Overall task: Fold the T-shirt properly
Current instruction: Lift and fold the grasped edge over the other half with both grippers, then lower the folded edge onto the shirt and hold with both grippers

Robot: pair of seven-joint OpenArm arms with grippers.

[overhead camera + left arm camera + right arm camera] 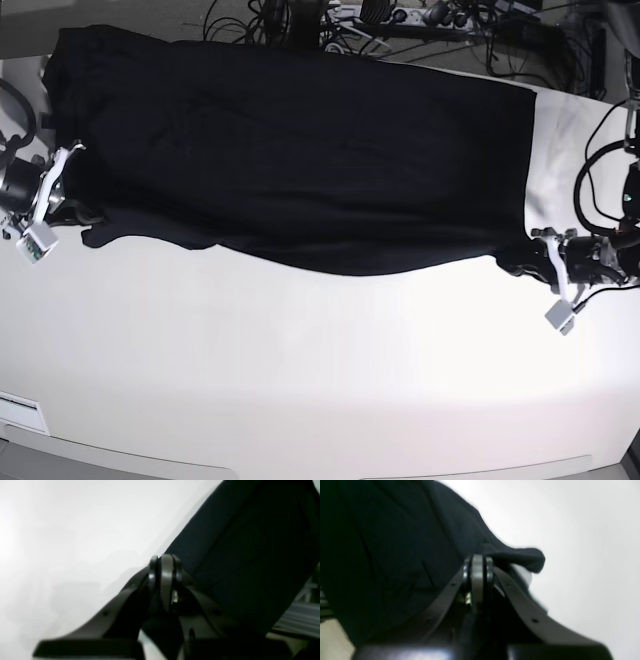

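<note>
T-shirt [300, 170] lies spread lengthwise across the far half of the white table [300, 380], plain black side up; it spans the whole gap between the two claws.

Left claw [165, 565]: jaws pressed together, black cloth just beyond and beside the tips. Whether a hem is actually pinched cannot be told from the wrist view.

Right claw [477, 565]: jaws pressed together, a small flap of the shirt curling over the tips; looks like a pinch on the edge, thin bite.

Risks, as judged:
- Right-side hold is shallow. A brisk lift could slip the flap out and drop that corner, skewing the fold.
- If the left claw holds nothing, only one end rises and the cloth drags diagonally.
- Near edge sags in a curve between the claws; uneven tension would set a crooked crease.

View notes: the base view alone shows the full layout and the bowed near edge. Wrist views alone show the jaw tips and the flap; both are blurred.
</note>
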